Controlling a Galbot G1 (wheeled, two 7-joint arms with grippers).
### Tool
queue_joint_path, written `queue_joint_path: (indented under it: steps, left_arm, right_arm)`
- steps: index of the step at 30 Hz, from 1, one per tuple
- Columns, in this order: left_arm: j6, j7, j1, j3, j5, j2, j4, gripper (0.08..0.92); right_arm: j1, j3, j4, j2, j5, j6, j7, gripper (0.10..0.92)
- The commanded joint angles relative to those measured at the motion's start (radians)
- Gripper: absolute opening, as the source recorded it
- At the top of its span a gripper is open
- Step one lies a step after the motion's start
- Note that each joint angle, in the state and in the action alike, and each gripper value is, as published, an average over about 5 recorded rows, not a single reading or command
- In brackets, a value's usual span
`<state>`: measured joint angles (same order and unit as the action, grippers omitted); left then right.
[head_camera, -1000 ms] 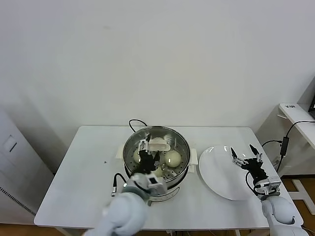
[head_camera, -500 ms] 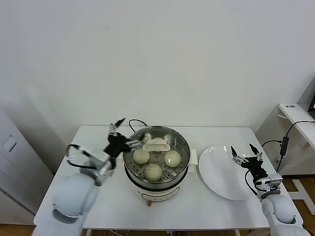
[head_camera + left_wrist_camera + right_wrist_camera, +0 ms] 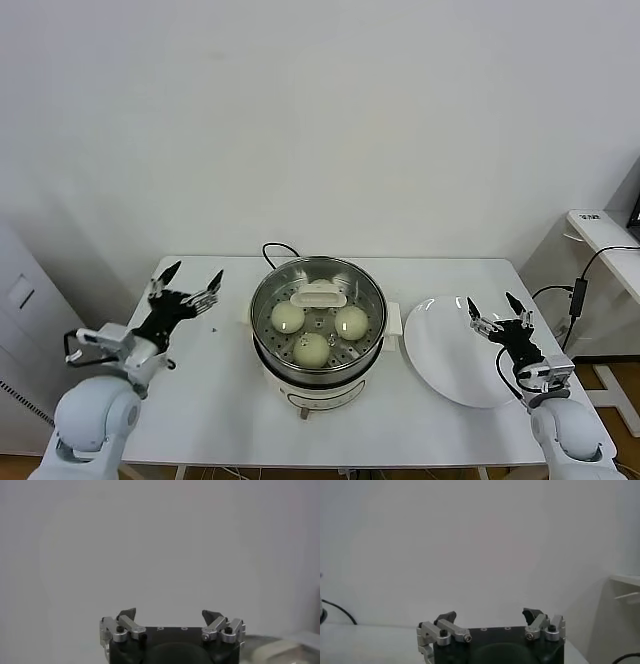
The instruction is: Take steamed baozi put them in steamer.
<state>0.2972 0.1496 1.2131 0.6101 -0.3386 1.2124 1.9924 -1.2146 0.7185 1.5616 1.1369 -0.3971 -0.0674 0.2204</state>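
The left hand (image 3: 186, 281) hangs above the table (image 3: 200, 400), well to the left of the steamer (image 3: 318, 325), with its fingers spread apart and nothing between them; the left wrist view shows the same hand (image 3: 170, 615) facing a bare wall. The steamer stands at the middle of the table on a white base, with a black cable (image 3: 275, 248) running out behind it. Three baozi (image 3: 312, 349) lie on the steamer's perforated floor: one at its left, one at its right, one at its near side, close together but apart from one another. A clear lid with a white handle (image 3: 320, 296) sits on the steamer. A white plate (image 3: 445, 355) lies just to the right of the steamer. The right hand (image 3: 497, 310) hangs above the plate's right edge, fingers apart and holding nothing; the right wrist view shows this hand (image 3: 490, 615) likewise apart.
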Motion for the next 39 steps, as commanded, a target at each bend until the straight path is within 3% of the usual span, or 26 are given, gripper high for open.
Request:
queue_joint_path:
  steps: [1, 10, 39]
  left_arm:
    - [-0.132, -0.086, 0.076, 0.065, -0.030, -0.009, -0.191, 0.823]
    - [-0.144, -0.115, 0.081, 0.025, 0.006, -0.008, -0.240, 0.823]
    - [-0.098, -0.134, 0.077, -0.010, -0.001, 0.014, -0.218, 0.823]
  right_arm:
    - [-0.045, 0.016, 0.038, 0.023, -0.010, 0.017, 0.006, 0.823]
    - [-0.100, 0.036, 0.055, 0.040, -0.006, 0.023, 0.025, 0.823]
    - [-0.120, 0.056, 0.035, 0.058, 0.019, 0.023, 0.035, 0.823]
